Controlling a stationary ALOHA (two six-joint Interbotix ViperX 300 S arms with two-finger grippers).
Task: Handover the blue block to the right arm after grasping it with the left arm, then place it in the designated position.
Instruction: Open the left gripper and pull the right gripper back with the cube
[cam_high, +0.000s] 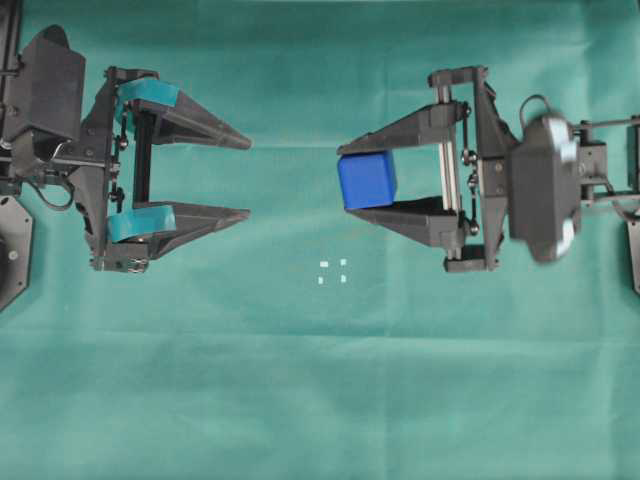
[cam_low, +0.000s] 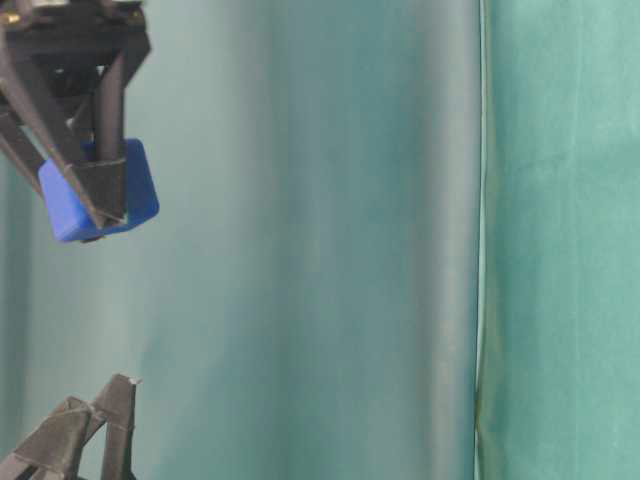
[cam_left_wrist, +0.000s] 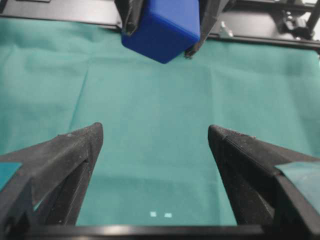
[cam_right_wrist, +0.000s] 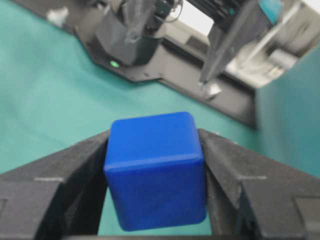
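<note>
The blue block (cam_high: 367, 180) is off the cloth, clamped between the plain black fingers of my right gripper (cam_high: 347, 180), which is shut on it. It fills the right wrist view (cam_right_wrist: 155, 170) and hangs high in the table-level view (cam_low: 142, 190). The left gripper (cam_high: 249, 178), with teal tape bands, stands wide open and empty, facing the block across a gap. From the left wrist, the block (cam_left_wrist: 162, 27) sits ahead and above the spread left gripper (cam_left_wrist: 155, 132). The designated position (cam_high: 332, 271), tiny white marks, lies on the cloth below and between both grippers; all four of its marks (cam_left_wrist: 160, 215) show.
A green cloth (cam_high: 320, 400) covers the table. The arm bases stand at the left edge (cam_high: 15, 240) and the right edge (cam_high: 632, 240). A black rail (cam_left_wrist: 260, 37) runs along the far side in the left wrist view.
</note>
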